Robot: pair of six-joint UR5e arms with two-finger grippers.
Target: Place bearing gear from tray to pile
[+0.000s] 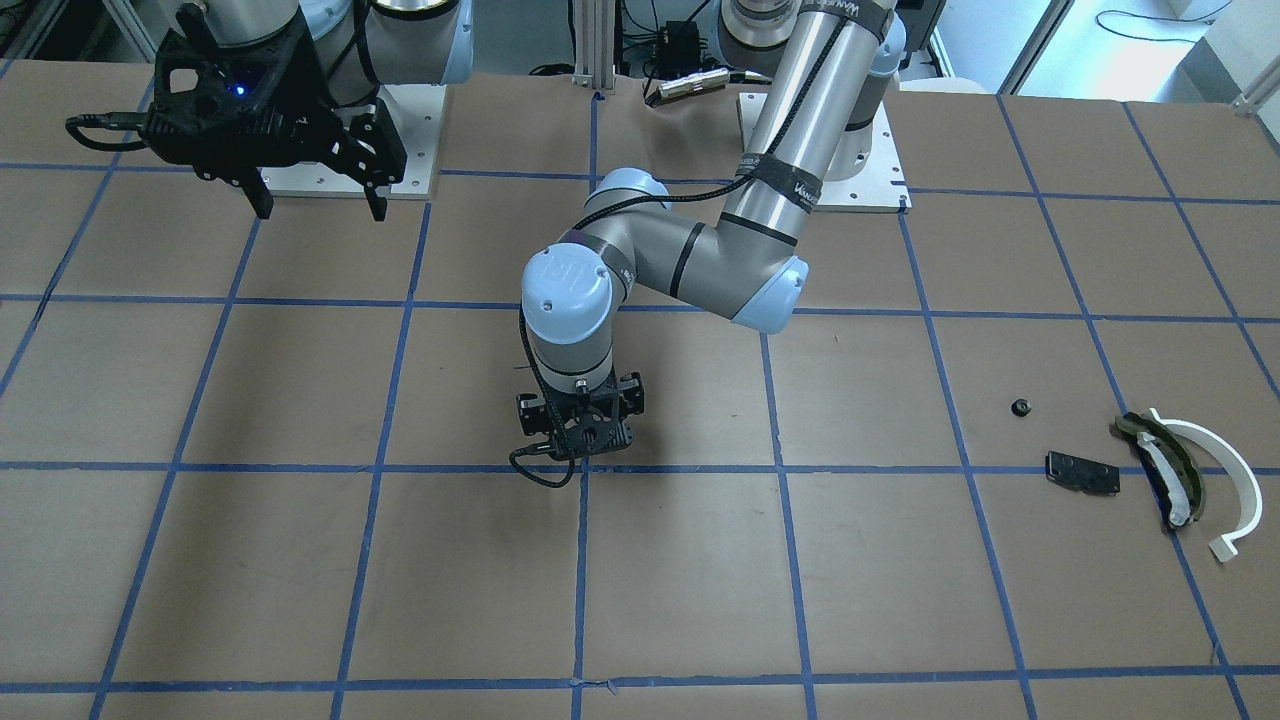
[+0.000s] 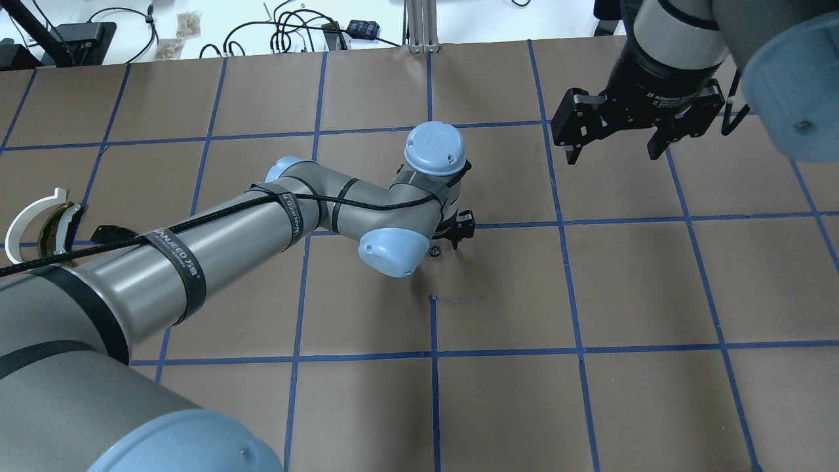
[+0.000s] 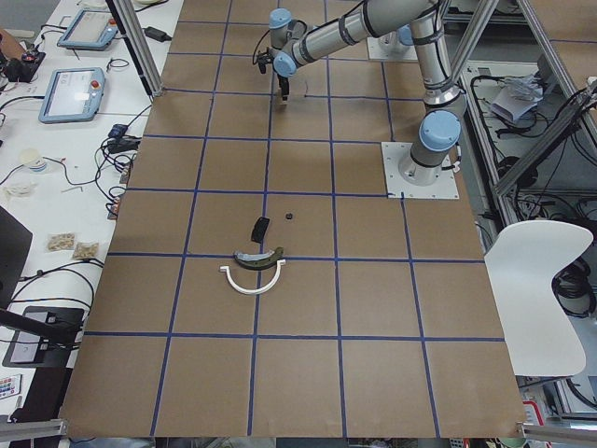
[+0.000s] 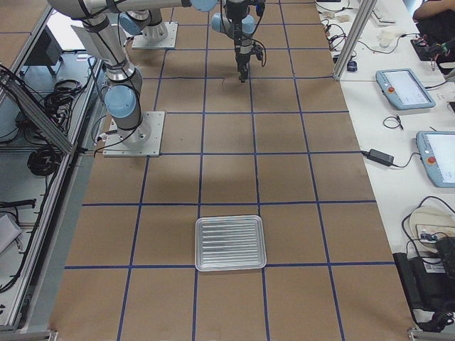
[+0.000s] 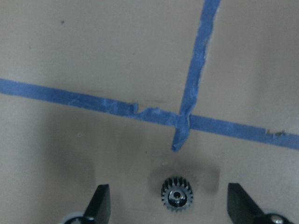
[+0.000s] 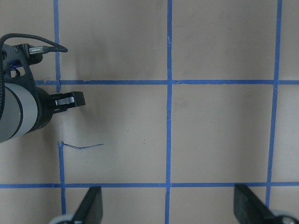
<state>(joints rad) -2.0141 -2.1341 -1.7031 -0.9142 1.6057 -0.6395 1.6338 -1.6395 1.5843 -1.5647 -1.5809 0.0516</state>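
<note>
The bearing gear (image 5: 177, 195) is seen lying flat on the brown counter (image 1: 300, 580), just beside a crossing of blue tape lines. It is flanked by the fingers of the left claw (image 5: 167, 189), which are spread apart, one on each side, with bare counter visible between each finger and the gear's teeth. In the overhead view the gear is made out as a small dark spot just beside the lowered left claw, near the middle of the counter.

The pile is found well apart from the gear, toward the counter's end on the robot's left. A white half-ring arc (image 1: 1225, 470) is laid there, with an olive-and-black curved piece (image 1: 1165, 465) touching its inner side. A flat black plate (image 1: 1082, 471) is set near them, and a small black part (image 1: 1021, 407) lies just beyond it. A ribbed metal tray (image 4: 230, 243) is placed toward the opposite end of the counter.

The right claw (image 2: 616, 141) is held above the counter with its fingers apart.
</note>
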